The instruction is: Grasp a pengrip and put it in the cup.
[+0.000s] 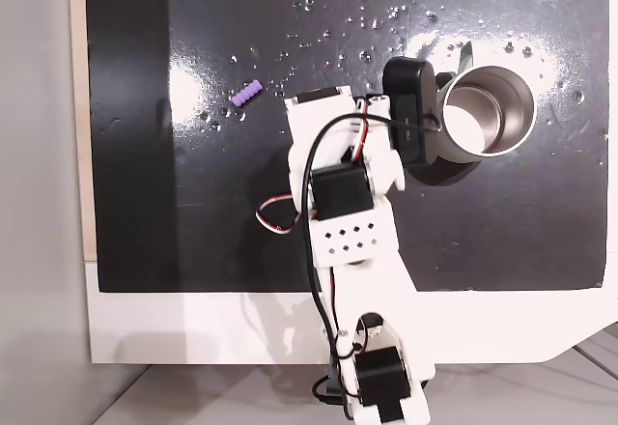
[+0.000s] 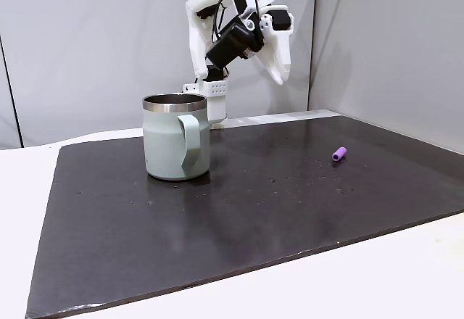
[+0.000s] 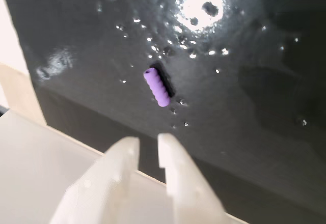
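Note:
The pengrip (image 1: 246, 93) is a small light-purple ribbed cylinder lying on the black mat, left of the arm in a fixed view and far right of the cup in another fixed view (image 2: 339, 154). The wrist view has the pengrip (image 3: 156, 86) just ahead of my gripper (image 3: 147, 142), whose white fingers stand close together with nothing between them. My gripper (image 2: 281, 75) hangs high above the mat, tip pointing down. The steel cup (image 1: 488, 111) stands upright to the arm's right; its grey wall and handle (image 2: 176, 145) face the side camera.
The white arm (image 1: 348, 232) reaches from the table's near edge over the mat's middle. The black mat (image 2: 275, 210) is glossy with small specks. A white table border (image 3: 30, 158) lies just below the gripper in the wrist view. Grey walls stand behind.

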Action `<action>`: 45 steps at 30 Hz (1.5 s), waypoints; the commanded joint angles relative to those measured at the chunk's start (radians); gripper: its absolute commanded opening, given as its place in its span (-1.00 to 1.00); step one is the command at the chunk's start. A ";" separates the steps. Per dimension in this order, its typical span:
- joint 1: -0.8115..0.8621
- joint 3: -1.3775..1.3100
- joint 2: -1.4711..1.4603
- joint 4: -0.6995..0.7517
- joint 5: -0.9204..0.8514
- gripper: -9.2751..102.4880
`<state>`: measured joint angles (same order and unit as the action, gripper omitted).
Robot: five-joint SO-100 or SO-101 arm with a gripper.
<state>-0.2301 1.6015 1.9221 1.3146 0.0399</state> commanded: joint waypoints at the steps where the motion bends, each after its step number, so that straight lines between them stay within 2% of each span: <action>1: -0.038 -0.253 -0.124 0.114 0.035 -0.76; 6: -0.072 -0.548 -0.334 0.288 0.094 -0.69; 23: -0.089 -0.986 -0.798 0.333 0.008 -0.48; 45: -0.218 -1.200 -1.190 0.325 -0.005 -0.41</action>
<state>-0.4387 0.4725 0.7348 1.6414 0.0414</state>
